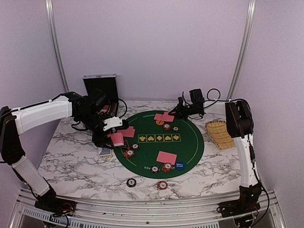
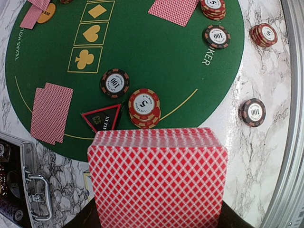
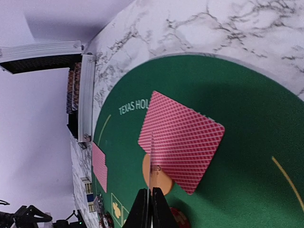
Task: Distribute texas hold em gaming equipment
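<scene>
My left gripper [image 1: 112, 136] is shut on a thick deck of red-backed playing cards [image 2: 156, 175] over the mat's left edge; the deck hides its fingers. Just beyond lie a triangular marker [image 2: 102, 118], a red chip stack [image 2: 144, 107] and a black chip [image 2: 114, 82]. My right gripper [image 3: 152, 191] is shut on a single card [image 3: 152, 161], seen edge-on above an orange disc [image 3: 159, 176] and a face-down card [image 3: 183, 137] at the far side of the green mat [image 1: 190, 142]. More face-down cards [image 1: 166, 157] and a blue marker [image 1: 180, 166] lie at the near side.
A woven basket [image 1: 219, 133] stands right of the mat. An open black case [image 1: 100, 90] stands at the back left. A black chip [image 1: 131, 182] and a red chip stack [image 1: 162, 185] lie on the marble near the front edge. Another card pair [image 2: 51, 113] lies at the mat's left.
</scene>
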Controlling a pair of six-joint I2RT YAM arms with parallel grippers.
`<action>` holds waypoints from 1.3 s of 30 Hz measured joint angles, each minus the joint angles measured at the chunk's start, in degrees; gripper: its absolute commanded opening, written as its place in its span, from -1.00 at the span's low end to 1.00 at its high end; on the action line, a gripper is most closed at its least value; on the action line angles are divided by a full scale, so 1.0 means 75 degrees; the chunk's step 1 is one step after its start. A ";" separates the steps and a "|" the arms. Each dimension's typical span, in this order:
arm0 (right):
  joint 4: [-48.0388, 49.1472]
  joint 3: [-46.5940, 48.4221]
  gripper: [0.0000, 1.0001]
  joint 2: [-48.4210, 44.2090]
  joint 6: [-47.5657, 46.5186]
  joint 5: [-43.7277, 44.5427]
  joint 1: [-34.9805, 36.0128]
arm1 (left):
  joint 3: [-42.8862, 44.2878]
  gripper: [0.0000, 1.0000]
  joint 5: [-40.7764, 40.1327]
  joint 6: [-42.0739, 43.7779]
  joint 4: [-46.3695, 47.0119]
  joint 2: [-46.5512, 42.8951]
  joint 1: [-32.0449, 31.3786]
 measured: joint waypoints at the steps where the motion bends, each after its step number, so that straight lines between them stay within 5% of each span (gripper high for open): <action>1: -0.0146 0.0017 -0.86 0.0079 -0.0096 0.0102 0.0009 | 0.0000 -1.00 0.0003 -0.0003 0.0000 0.0000 0.0000; 16: -0.0472 0.0702 -0.47 0.0309 -0.0370 0.0656 0.0015 | 0.0000 -1.00 0.0032 0.0000 0.0000 0.0000 0.0000; 29: -0.1859 0.1440 0.42 0.0466 -0.1501 0.2229 0.0015 | 0.0000 -1.00 0.0052 -0.0003 -0.0009 0.0000 0.0000; 39: -0.1792 0.0076 0.71 -0.1577 -0.1958 0.2847 0.0125 | 0.0009 -1.00 0.0044 -0.0006 -0.0012 0.0000 0.0006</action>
